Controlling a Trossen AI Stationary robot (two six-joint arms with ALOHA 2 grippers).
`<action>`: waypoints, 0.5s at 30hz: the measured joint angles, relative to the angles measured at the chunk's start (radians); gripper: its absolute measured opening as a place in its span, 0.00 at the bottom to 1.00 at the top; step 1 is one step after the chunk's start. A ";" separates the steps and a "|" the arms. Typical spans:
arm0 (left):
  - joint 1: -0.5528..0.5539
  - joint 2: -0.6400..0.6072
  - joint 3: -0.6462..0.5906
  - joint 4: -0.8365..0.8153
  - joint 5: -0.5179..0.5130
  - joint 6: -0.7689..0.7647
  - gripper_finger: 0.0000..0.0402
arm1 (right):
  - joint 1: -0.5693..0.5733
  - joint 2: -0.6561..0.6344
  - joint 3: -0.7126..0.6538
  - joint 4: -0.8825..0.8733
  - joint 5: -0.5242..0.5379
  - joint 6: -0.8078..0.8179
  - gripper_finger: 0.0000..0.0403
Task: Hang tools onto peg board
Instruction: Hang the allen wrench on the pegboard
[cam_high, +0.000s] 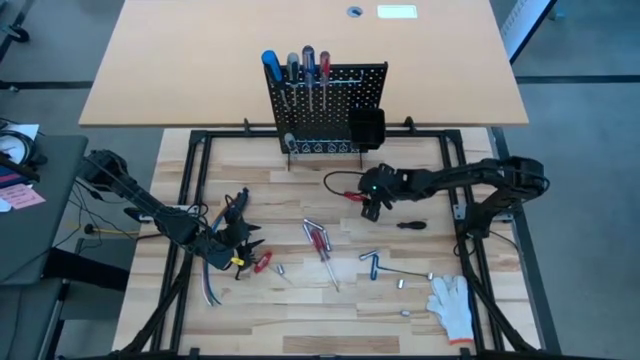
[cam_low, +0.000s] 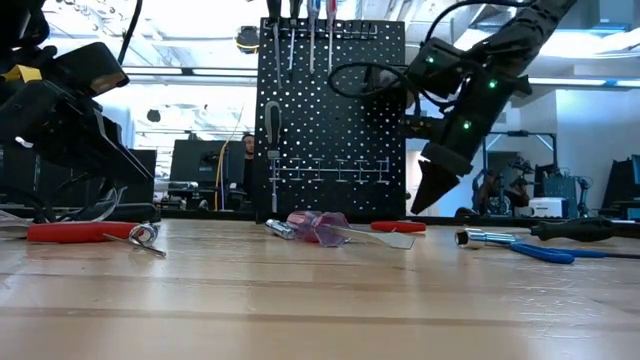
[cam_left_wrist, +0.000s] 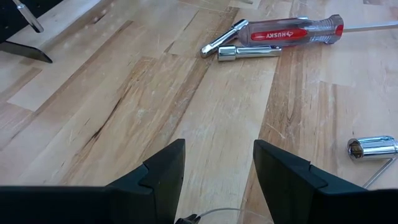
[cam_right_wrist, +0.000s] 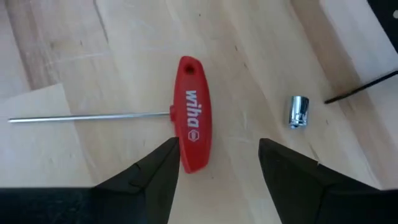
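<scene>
The black peg board (cam_high: 325, 105) stands upright at the table's far middle, with several screwdrivers (cam_high: 297, 70) hung along its top. In front of it a red T-handle key (cam_right_wrist: 194, 121) lies flat on the table, its thin shaft pointing away from the handle. My right gripper (cam_right_wrist: 217, 162) hangs open just above the handle's near end, slanting down, clear of the table in the low view (cam_low: 428, 195). At the table's left, my left gripper (cam_left_wrist: 219, 168) waits open with nothing between its fingers.
A red-and-clear screwdriver (cam_left_wrist: 292, 31) and loose sockets (cam_left_wrist: 372, 147) lie mid-table. A chrome socket (cam_right_wrist: 299, 112) sits beside the red key. A black screwdriver (cam_high: 411, 225), a white glove (cam_high: 452, 305), a second red T-handle key and a cable bundle (cam_high: 210, 290) lie nearer the front.
</scene>
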 joint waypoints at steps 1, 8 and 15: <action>0.000 0.000 0.000 0.000 0.000 0.000 0.46 | 0.000 0.000 -0.011 0.021 0.000 0.000 0.55; 0.000 0.000 0.000 0.000 0.000 0.000 0.46 | 0.000 0.000 -0.091 0.174 -0.040 -0.002 0.52; 0.000 0.000 0.000 0.000 0.000 0.000 0.46 | -0.006 0.028 -0.131 0.284 -0.050 -0.006 0.50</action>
